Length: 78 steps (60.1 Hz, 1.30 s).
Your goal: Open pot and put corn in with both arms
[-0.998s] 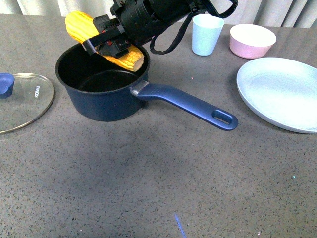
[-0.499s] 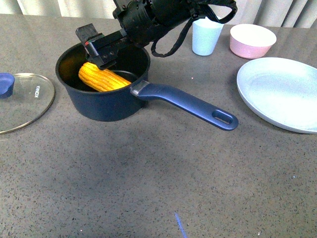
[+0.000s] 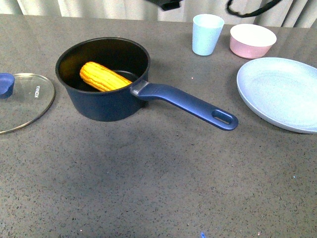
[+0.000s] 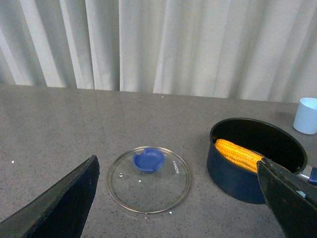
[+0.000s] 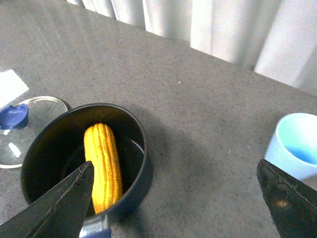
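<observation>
The dark blue pot (image 3: 99, 106) stands uncovered at the table's left middle, its long handle (image 3: 183, 101) pointing to the front right. The yellow corn (image 3: 103, 77) lies inside it on the black bottom. The left gripper (image 4: 178, 198) is open and empty, with the glass lid (image 4: 148, 179) below it and the pot (image 4: 233, 173) with the corn (image 4: 237, 153) beside. The right gripper (image 5: 173, 208) is open and empty, raised above the table beside the pot (image 5: 141, 181) with the corn (image 5: 103, 163). In the front view only a bit of a black arm (image 3: 166, 4) shows at the top edge.
The glass lid (image 3: 22, 101) with its blue knob (image 3: 5, 84) lies flat left of the pot. A light blue cup (image 3: 206, 33), a pink bowl (image 3: 252, 39) and a large pale plate (image 3: 282, 91) stand at the back right. White curtains hang behind the table.
The right gripper opened and let the corn drop into the pot. It then lifted up and back, out of the front view. The corn now lies still in the pot.
</observation>
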Tool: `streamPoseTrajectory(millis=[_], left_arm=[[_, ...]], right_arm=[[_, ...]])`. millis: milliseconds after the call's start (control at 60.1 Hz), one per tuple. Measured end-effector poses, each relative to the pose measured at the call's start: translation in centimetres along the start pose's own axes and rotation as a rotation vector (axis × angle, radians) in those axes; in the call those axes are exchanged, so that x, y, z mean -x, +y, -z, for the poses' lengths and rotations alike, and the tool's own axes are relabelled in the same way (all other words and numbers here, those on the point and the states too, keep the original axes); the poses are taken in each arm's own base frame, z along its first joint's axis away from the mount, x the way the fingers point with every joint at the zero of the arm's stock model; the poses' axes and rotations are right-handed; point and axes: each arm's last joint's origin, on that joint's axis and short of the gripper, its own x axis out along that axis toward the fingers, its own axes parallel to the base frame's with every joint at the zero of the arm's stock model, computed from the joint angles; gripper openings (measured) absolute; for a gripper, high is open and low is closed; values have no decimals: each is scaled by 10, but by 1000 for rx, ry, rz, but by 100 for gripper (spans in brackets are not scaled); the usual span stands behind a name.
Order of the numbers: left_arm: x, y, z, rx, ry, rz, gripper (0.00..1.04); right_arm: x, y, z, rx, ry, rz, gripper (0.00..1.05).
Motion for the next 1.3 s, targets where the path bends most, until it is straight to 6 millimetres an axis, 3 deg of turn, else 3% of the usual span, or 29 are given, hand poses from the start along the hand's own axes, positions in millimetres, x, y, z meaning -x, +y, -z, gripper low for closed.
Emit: streamPoseTrajectory(millis=[183,383,466,549,649,998,1298], left_arm=[[0,0,0,0,0,0,96],[0,0,0,0,0,0,96],[0,0,0,0,0,0,96],[0,0,0,0,0,0,96],[0,0,0,0,0,0,96],[0,0,0,0,0,0,96],[0,0,0,0,0,0,96]], right_arm=[[72,-11,3,-64,-63,76,96],[130,-9,4,-134,-140,137,96],[133,-8,2,-136,-159,165,95],[137,-5,14,-76,-269,476,80],[154,-2,36,-78,-299,659,62],[192,15,86,-65,-289,672,1],[218,24,113,-63,-290,675,2]])
